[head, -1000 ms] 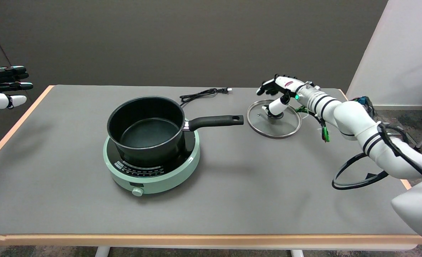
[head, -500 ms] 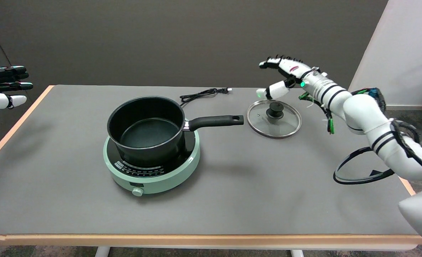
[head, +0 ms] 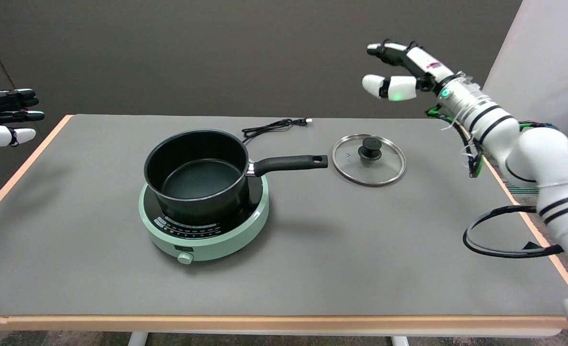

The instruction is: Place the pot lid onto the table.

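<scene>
The glass pot lid (head: 368,159) with its black knob lies flat on the grey table (head: 341,250), just right of the pot handle's tip. My right hand (head: 401,72) hangs high in the air above and slightly right of the lid, well clear of it. Its fingers are spread apart and hold nothing. The black pot (head: 197,173) stands uncovered on the green induction cooker (head: 204,226) at the table's left-centre.
The pot's long black handle (head: 288,164) points right toward the lid. A black power cord (head: 271,127) lies at the table's far edge. A black cable loop (head: 509,235) hangs from my right arm over the table's right side. The idle left hand (head: 3,117) hovers at upper left.
My right hand has let go of the lid's knob and risen up and to the right, away from the lid. The lid stays flat on the table.
</scene>
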Available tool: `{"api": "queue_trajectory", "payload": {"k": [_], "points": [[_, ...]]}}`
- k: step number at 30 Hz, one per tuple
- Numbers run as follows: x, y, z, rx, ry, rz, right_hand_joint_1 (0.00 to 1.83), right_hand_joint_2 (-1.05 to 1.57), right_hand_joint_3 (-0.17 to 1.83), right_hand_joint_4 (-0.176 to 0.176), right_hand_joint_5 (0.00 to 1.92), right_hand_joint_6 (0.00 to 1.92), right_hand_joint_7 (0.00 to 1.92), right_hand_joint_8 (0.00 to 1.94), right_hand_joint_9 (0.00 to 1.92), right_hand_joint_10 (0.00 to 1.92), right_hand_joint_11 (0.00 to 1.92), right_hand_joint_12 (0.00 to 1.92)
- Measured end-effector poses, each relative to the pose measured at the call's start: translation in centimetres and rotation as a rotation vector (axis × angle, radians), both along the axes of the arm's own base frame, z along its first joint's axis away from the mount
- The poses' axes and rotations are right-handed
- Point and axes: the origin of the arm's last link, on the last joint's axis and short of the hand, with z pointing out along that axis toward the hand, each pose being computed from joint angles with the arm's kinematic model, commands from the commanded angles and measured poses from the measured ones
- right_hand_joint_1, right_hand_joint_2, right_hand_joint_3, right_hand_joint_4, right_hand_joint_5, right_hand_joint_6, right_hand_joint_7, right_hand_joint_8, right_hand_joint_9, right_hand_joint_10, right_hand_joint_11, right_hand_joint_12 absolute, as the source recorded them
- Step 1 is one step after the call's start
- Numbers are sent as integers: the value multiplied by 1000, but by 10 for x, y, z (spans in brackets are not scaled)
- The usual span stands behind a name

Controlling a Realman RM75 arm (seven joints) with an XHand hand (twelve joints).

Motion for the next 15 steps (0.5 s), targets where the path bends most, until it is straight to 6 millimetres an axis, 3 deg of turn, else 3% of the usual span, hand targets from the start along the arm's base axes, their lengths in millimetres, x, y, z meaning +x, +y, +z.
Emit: {"api": "queue_trajectory", "payload": {"k": [8, 15], "points": [[33, 21, -21, 105, -70, 120, 515, 549, 871, 95, 419, 183, 422, 164, 373, 225, 216, 530], [55, 30, -55, 195, -44, 196, 536, 555, 892, 108, 466, 199, 452, 155, 397, 230, 239, 552]]}}
